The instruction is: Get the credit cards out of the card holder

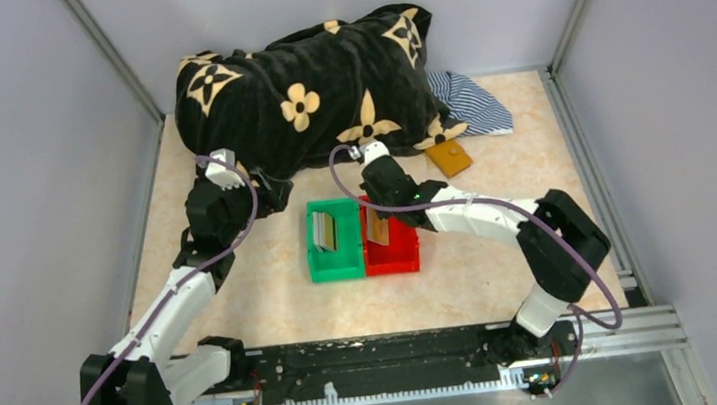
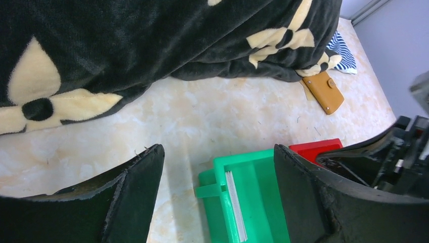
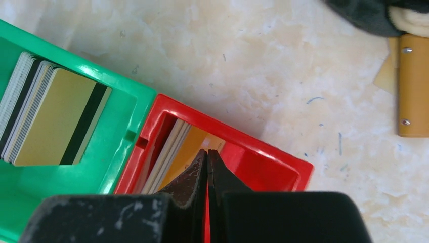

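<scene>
The left arm [image 1: 170,308] is stretched forward and slightly inward from its base, and the left gripper [image 2: 217,152] is held with its fingers spread wide apart. The right arm [image 1: 497,218] is folded at the elbow and reached leftward; the right gripper [image 3: 207,153] is pointed down, fingers pressed together.

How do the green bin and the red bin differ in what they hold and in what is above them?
The green bin holds a thick stack of cards; the red bin holds only a few cards. The shut right gripper hangs over the red bin; the open left gripper stands apart from the green bin. Both are small plastic bins of like shape, side by side and touching.
</scene>
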